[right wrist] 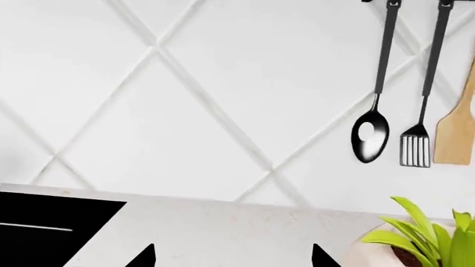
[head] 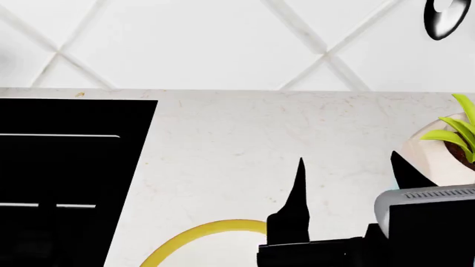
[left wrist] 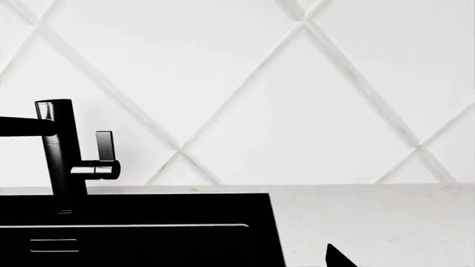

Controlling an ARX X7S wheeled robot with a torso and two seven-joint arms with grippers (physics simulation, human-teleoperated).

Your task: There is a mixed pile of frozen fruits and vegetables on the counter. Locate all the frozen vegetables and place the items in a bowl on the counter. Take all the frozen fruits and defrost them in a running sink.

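A: Head view. The white marble-like bench (head: 245, 139) with faint beige speckles runs below a white wall of diagonal tiles (head: 193, 39). The large rectangular glossy black sink (head: 67, 167) is set into the bench at the view's left. At the lower edge, only an arc of yellow rim shows of the wide shallow bowl (head: 200, 233), which rests on the bench between the sink and the right arm.

B: And the right gripper (head: 349, 167)?

A: Two black pointed fingers (head: 299, 183) stand well apart over bare bench, with nothing between them; the jaws are spread. The right wrist view confirms this: two finger points at its edge, separated, holding nothing.

B: The left gripper?

A: Left wrist view. Only one black finger tip (left wrist: 337, 257) enters the frame, over the bench beside the sink's corner; whether the jaws are spread or closed cannot be told. The black angular faucet (left wrist: 63, 156) with its side lever stands behind the basin.

B: Other items?

A: A green-leaved plant in a white pot (right wrist: 423, 239) sits at the bench's right end. On the wall above hang a black spoon (right wrist: 371, 133), a black fork and a wooden spatula (right wrist: 454, 139). No fruit or vegetable is visible in any view.
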